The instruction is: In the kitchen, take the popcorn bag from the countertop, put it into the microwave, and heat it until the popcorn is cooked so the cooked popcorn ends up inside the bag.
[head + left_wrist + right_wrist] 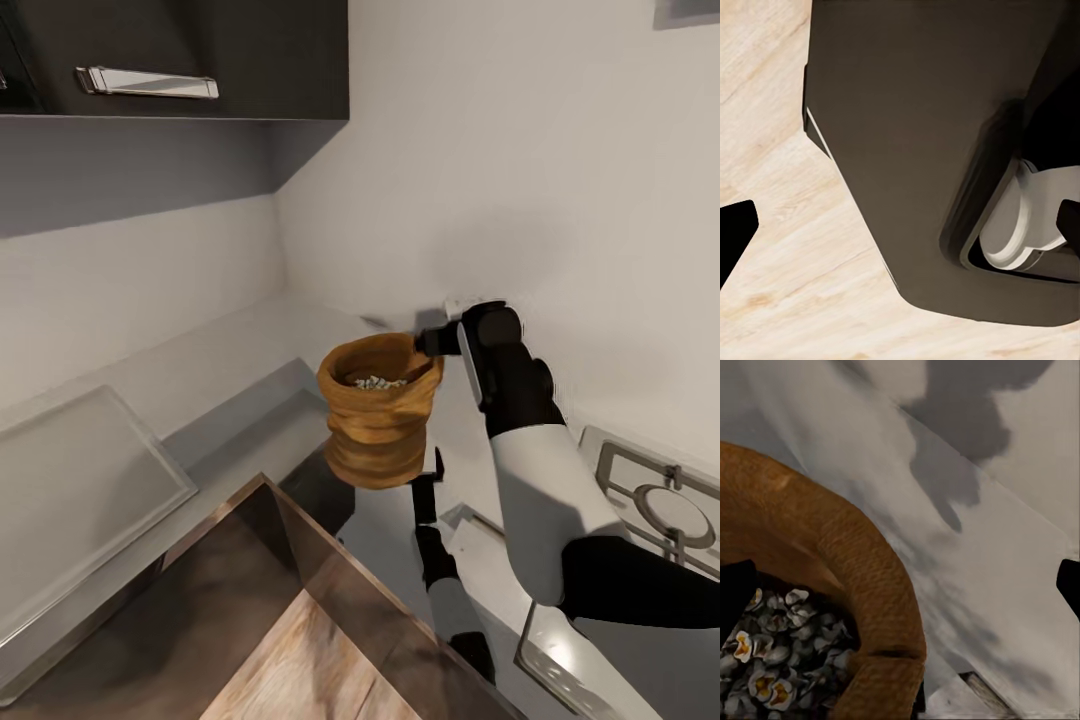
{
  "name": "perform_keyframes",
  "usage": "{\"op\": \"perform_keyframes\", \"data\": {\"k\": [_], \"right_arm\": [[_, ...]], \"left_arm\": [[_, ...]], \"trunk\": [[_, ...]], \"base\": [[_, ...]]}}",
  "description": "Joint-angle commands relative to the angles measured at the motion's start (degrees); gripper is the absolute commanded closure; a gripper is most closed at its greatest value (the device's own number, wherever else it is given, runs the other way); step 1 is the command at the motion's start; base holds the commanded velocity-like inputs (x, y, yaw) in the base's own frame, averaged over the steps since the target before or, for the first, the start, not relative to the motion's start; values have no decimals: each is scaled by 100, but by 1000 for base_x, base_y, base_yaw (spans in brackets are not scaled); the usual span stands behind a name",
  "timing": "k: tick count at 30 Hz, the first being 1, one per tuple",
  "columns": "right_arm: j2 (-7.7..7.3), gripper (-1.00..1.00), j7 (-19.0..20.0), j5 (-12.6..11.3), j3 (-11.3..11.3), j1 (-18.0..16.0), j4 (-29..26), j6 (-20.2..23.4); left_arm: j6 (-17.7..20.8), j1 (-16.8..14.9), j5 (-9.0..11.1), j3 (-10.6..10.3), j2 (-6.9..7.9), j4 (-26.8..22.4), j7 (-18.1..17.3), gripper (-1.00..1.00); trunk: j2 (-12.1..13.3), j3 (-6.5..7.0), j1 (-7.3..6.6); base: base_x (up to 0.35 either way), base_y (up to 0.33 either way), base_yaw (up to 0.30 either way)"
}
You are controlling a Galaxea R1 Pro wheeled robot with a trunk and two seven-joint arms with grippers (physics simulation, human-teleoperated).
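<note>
The mustard-yellow popcorn bag (378, 425) stands near the front edge of the pale grey countertop (230, 370), its mouth open on pale popped kernels (772, 660). My right gripper (432, 345) is at the bag's rim (870, 577). In the right wrist view the right gripper (900, 585) straddles that rim with its fingers wide apart: one dark fingertip (735, 589) is inside the bag over the popcorn, the other (1069, 585) well outside it. My left gripper (900, 232) hangs low and open, nothing between its fingertips (735, 236). The microwave is out of view.
A steel gas hob (660, 505) lies right of the bag, behind my right arm (545, 490). A flat pale board (80, 480) rests on the counter at left. A dark upper cabinet (150, 82) hangs above. The left wrist view looks down on the dark robot base (907, 150) and wood floor (787, 292).
</note>
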Motion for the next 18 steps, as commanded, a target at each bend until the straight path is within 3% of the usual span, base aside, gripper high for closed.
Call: {"op": "perform_keyframes", "data": {"k": [1, 7, 18], "right_arm": [[5, -100, 56, 68, -13, -4, 124, 19], [5, -100, 56, 73, -13, -7, 652, 19], [5, -100, 56, 75, -13, -5, 699, 19]], "left_arm": [[-12, 1, 34, 5, 0, -5, -1, -100], [-9, 3, 34, 5, -1, -5, -1, -100], [-10, 2, 34, 6, 0, -5, -1, -100]], "trunk": [[-3, -4, 0], [-3, -4, 0], [-3, -4, 0]], "base": [[0, 0, 0], [0, 0, 0], [0, 0, 0]]}}
